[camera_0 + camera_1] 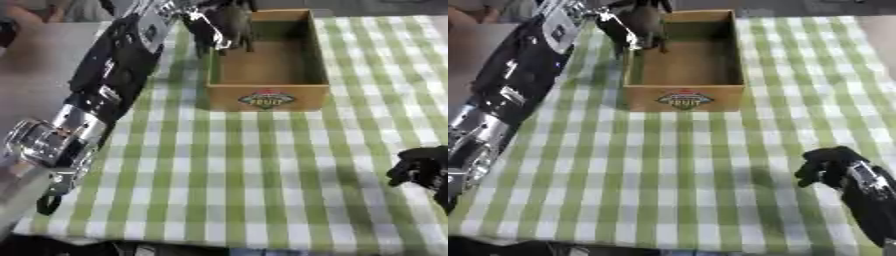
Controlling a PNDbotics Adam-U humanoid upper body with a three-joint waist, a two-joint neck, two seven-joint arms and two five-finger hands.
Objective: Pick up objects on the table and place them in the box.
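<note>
A wooden box with a diamond-shaped label on its front wall stands at the far middle of the green checked table. Its brown floor shows bare where I can see it. My left arm runs up from the lower left, and my left hand hangs over the box's rear left corner. The fingers point down across the left wall, and they hold a dark grey furry toy animal. My right hand hovers at the right edge of the table, fingers relaxed and lightly bent, holding nothing.
The checked cloth ends at the near edge. Left of the cloth lies bare grey tabletop, partly covered by my left arm.
</note>
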